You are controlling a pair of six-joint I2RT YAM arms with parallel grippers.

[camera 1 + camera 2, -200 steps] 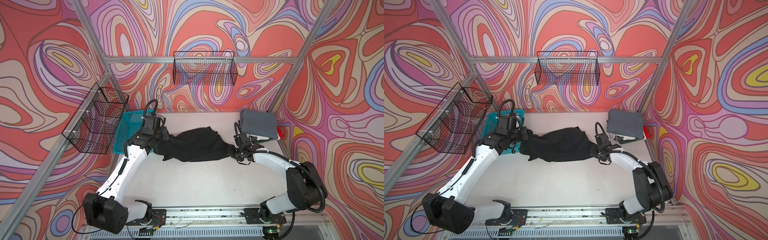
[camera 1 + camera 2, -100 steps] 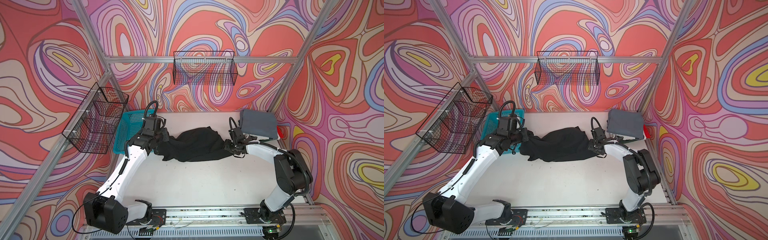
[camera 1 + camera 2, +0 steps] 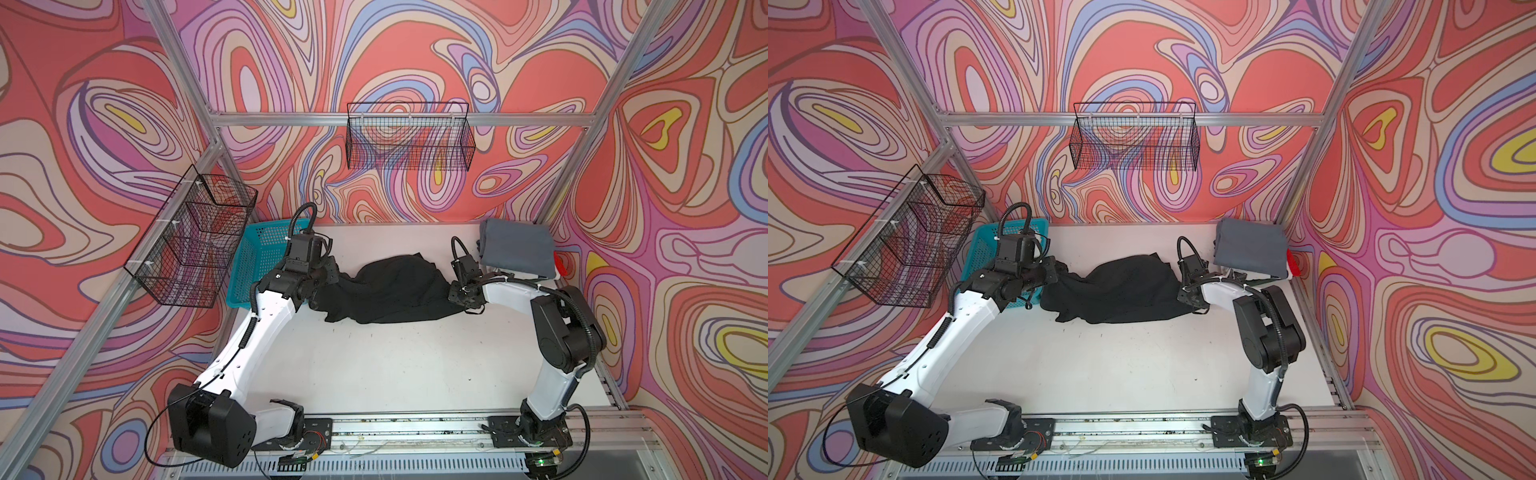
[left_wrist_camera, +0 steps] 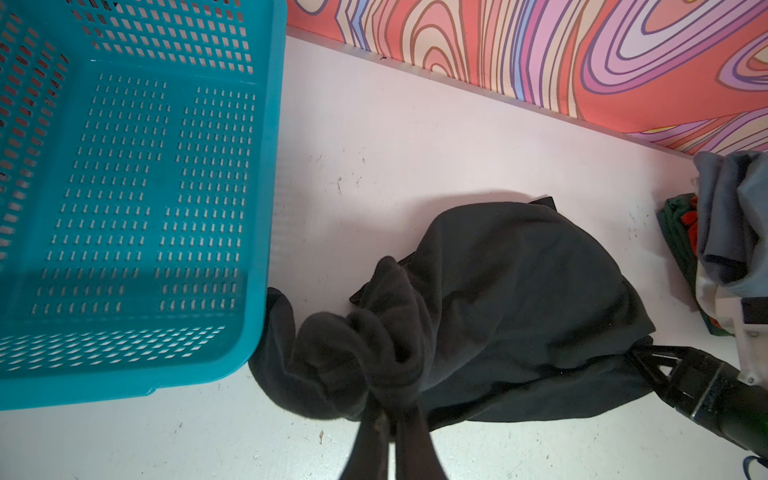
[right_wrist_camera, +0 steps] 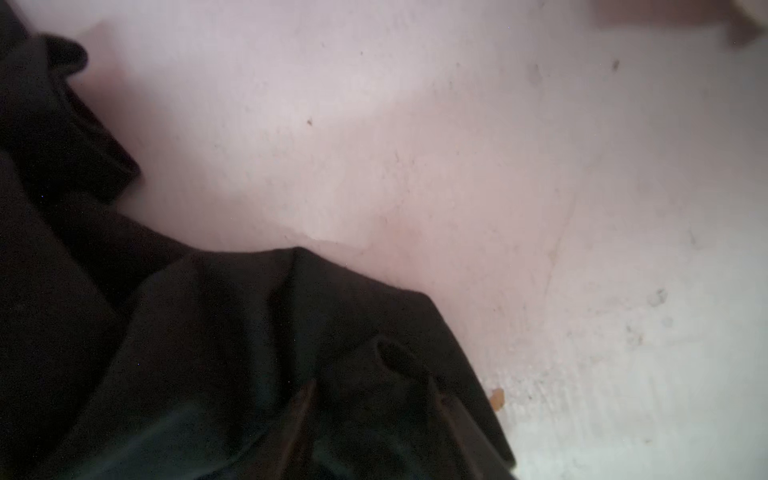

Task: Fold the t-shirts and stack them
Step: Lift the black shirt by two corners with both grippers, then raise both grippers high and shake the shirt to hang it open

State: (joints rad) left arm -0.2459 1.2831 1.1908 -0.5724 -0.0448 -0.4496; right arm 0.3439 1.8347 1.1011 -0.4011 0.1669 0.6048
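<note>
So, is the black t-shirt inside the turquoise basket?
No, the black t-shirt lies crumpled on the white table beside the turquoise basket.

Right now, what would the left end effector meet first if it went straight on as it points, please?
The black t-shirt: the left end effector is shut on a bunch of it, with more cloth heaped directly ahead. Depth beyond is hard to judge.

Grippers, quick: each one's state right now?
Left gripper: shut on the crumpled black cloth t-shirt.
Right gripper: at that shirt's edge; grip cannot be told.
</note>
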